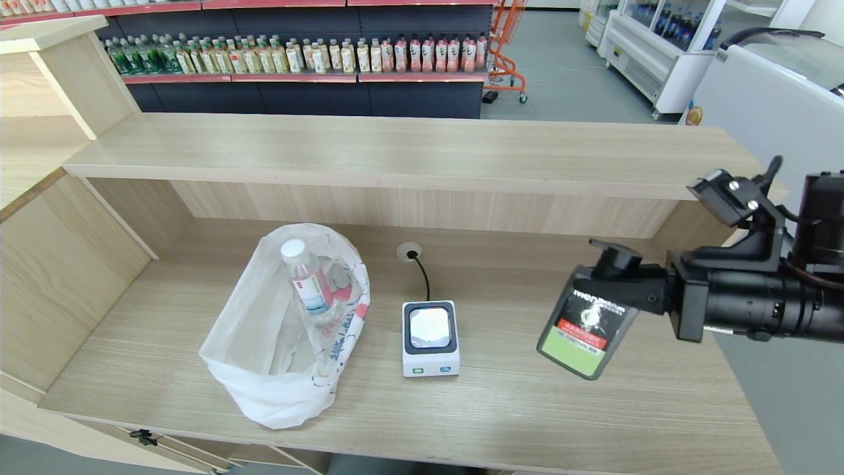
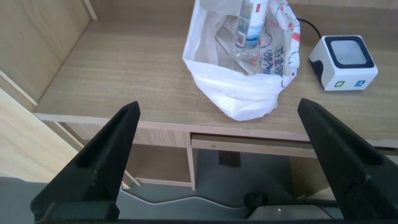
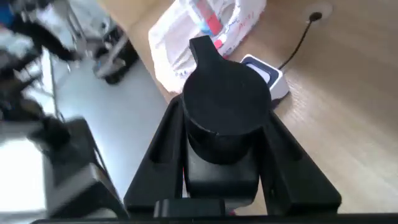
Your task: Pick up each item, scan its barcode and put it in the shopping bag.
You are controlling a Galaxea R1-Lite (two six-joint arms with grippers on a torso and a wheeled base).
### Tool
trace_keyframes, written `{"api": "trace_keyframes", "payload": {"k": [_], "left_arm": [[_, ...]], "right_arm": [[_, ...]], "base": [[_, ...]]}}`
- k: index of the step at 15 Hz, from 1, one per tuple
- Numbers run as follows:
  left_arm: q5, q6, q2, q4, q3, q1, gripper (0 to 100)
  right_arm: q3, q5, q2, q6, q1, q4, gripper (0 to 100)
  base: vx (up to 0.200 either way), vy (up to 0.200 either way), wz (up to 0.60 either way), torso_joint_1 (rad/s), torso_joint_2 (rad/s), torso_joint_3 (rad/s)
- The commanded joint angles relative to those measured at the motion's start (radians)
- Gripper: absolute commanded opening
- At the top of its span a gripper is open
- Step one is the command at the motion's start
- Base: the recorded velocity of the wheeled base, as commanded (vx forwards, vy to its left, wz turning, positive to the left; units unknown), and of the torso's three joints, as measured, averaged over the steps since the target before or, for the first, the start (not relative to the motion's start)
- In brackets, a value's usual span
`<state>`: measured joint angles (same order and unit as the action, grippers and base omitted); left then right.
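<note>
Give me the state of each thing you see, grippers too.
shopping bag: open, upright on counter
water bottle: capped, leaning inside bag
scanner: flat on counter, screen up
dark bottle: capped, tilted, held in air
right gripper: shut on dark bottle
left gripper: open, empty

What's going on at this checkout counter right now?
The right gripper holds a dark flat container with a black cap and a red and green label in the air, right of the white barcode scanner on the wooden counter. The white plastic shopping bag stands left of the scanner with a clear water bottle inside. The left gripper is open and empty, off the counter's near edge.
</note>
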<state>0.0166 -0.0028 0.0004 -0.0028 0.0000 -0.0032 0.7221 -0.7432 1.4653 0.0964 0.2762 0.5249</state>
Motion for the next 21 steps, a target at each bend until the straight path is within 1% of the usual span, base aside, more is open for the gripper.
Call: {"api": "trace_keyframes", "payload": {"k": [1,3,5,7,9,10,14,20,21], "left_arm": [[0.000,0.000,0.001,0.000,0.000,0.000,100],[0.000,0.000,0.001,0.000,0.000,0.000,100],[0.000,0.000,0.001,0.000,0.000,0.000,100],[0.000,0.000,0.001,0.000,0.000,0.000,100],[0.000,-0.005,0.001,0.000,0.000,0.000,100],[0.000,0.000,0.001,0.000,0.000,0.000,100],[0.000,0.000,0.001,0.000,0.000,0.000,100],[0.000,-0.002,0.001,0.000,0.000,0.000,100],[0.000,0.000,0.001,0.000,0.000,0.000,100]], "right_arm": [[0.028,0.249,0.142,0.348,0.136,0.175,0],[0.033,0.337,0.240,0.388,0.152,0.228,0],[0.040,0.347,0.294,0.442,0.156,0.270,0],[0.049,0.363,0.317,0.453,0.169,0.277,0],[0.060,0.363,0.328,0.453,0.170,0.277,0],[0.065,0.363,0.331,0.453,0.172,0.277,0],[0.066,0.367,0.349,0.448,0.178,0.279,0],[0.091,0.370,0.392,0.444,0.196,0.320,0],[0.095,0.370,0.400,0.444,0.196,0.320,0]], "base": [[0.000,0.000,0.00,0.000,0.00,0.000],[0.000,0.000,0.00,0.000,0.00,0.000],[0.000,0.000,0.00,0.000,0.00,0.000],[0.000,0.000,0.00,0.000,0.00,0.000],[0.000,0.000,0.00,0.000,0.00,0.000],[0.000,0.000,0.00,0.000,0.00,0.000],[0.000,0.000,0.00,0.000,0.00,0.000],[0.000,0.000,0.00,0.000,0.00,0.000],[0.000,0.200,0.00,0.002,0.00,0.002]]}}
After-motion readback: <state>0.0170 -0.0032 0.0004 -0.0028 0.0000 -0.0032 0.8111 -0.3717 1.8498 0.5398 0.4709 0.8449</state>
